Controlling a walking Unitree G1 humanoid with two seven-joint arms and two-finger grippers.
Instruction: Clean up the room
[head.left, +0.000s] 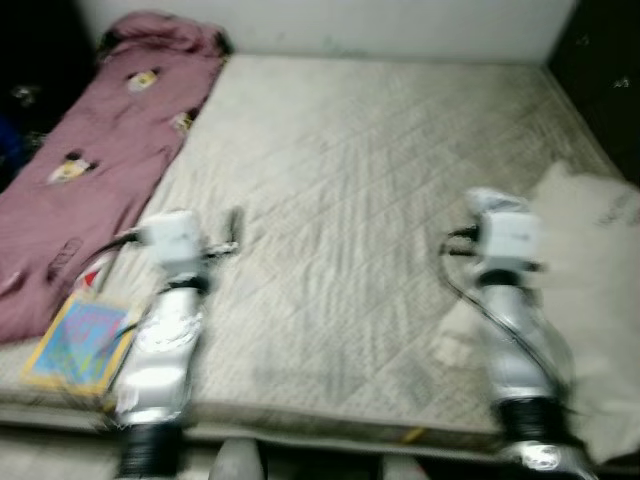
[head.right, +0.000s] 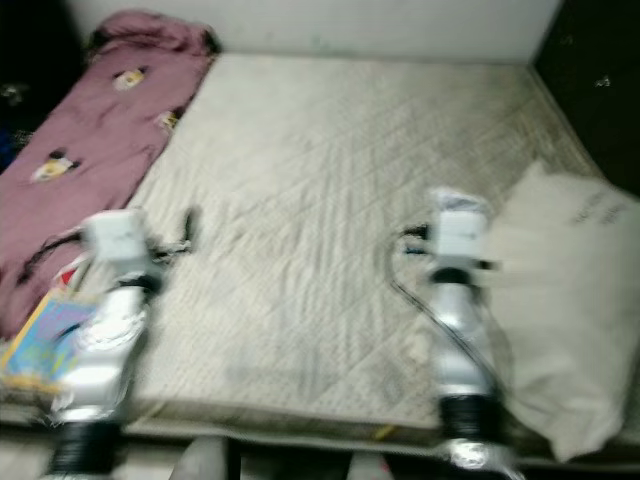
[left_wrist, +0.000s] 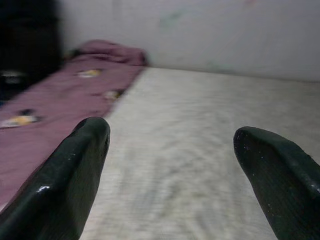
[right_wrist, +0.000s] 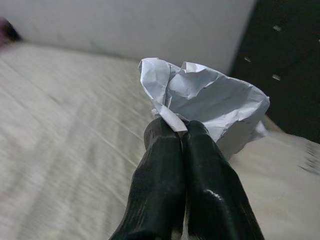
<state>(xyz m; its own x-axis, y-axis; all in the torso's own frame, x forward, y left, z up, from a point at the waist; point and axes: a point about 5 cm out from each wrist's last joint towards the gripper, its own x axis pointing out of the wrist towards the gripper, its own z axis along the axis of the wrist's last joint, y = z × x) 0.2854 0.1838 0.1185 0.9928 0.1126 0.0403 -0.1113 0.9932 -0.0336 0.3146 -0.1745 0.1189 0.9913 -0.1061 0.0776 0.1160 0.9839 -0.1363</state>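
Between my right end effector (right_wrist: 182, 132) fingertips: crumpled paper (right_wrist: 210, 102) pinched at edge; featherlight, soft, tears easily. Left end effector (left_wrist: 170, 145) spread wide, holding nothing.

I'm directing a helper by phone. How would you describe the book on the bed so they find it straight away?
Start at the bare quilted mattress and go to its near corner on the robot's left, where the long pink blanket ends. There, beside the left arm, lies a flat, brightly coloured book with a yellow border and blue cover. It is the only stiff, multicoloured thing; everything nearby is soft cloth.
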